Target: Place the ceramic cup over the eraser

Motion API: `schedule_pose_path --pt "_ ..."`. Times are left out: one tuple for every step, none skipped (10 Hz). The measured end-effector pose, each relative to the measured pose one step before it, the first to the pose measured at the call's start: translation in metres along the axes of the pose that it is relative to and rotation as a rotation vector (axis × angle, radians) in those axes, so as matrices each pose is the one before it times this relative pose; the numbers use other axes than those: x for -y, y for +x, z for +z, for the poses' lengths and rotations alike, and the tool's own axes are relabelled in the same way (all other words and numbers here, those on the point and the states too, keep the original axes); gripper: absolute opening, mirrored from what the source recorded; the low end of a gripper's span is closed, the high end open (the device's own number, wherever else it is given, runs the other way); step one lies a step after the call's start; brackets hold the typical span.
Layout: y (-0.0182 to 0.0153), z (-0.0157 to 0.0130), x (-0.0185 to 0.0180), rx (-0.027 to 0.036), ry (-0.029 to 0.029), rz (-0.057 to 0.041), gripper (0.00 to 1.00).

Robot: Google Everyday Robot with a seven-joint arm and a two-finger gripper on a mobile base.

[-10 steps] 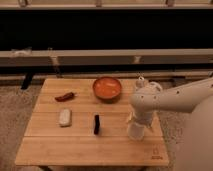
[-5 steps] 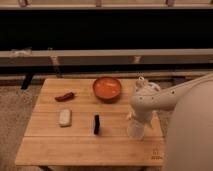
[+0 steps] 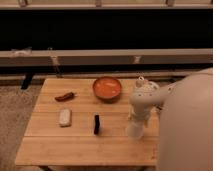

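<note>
On the wooden table [image 3: 75, 150] nothing on the left has shifted over the last second: the red chili [image 3: 65, 96], the white pad [image 3: 65, 117] and the eraser [image 3: 96, 124] are where they were, the eraser upright near the middle of the top. The orange bowl [image 3: 107, 88] behind it is also unmoved. To the right, well apart from the eraser, the ceramic cup [image 3: 134, 131] stands upright near the table's right edge, in the same spot as a second ago. What has changed is the robot: its pale body now fills more of the right side, and the gripper [image 3: 136, 120] sits down on the top of the cup. Whether it is spread or already pinching the cup I cannot tell. By my reading the grasp is under way, and the lift and carry to the eraser are not yet begun.
</note>
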Motion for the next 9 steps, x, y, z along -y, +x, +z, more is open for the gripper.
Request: schedule_pose_path --pt "0.00118 -0.00218 -0.00115 -0.02455 0.00253 -0.00061 0.33" --pt "0.00063 -0.00185 -0.00134 -0.01847 0.00457 -0.00103 0.24" --pt "0.00101 -0.0017 -0.00076 -0.01956 0.00782 -0.00081 0.15" --pt "0.00066 -0.00143 -0.00026 -0.02106 0.00934 -0.00164 0.05" --pt "0.00018 -0.0014 -0.00192 -0.02151 0.00731 -0.00564 0.0" --pt "0.00009 -0.00118 -0.00317 -0.01619 0.00418 -0.00863 0.0" --pt "-0.00108 -0.00192 -0.00459 -0.00751 0.00015 -0.01033 0.0" --pt "-0.00135 -0.00337 -0.01332 -0.0077 -0.00265 -0.02661 0.0" --pt "-0.00077 -0.00368 -0.0122 -0.00158 -0.00541 -0.02466 0.0"
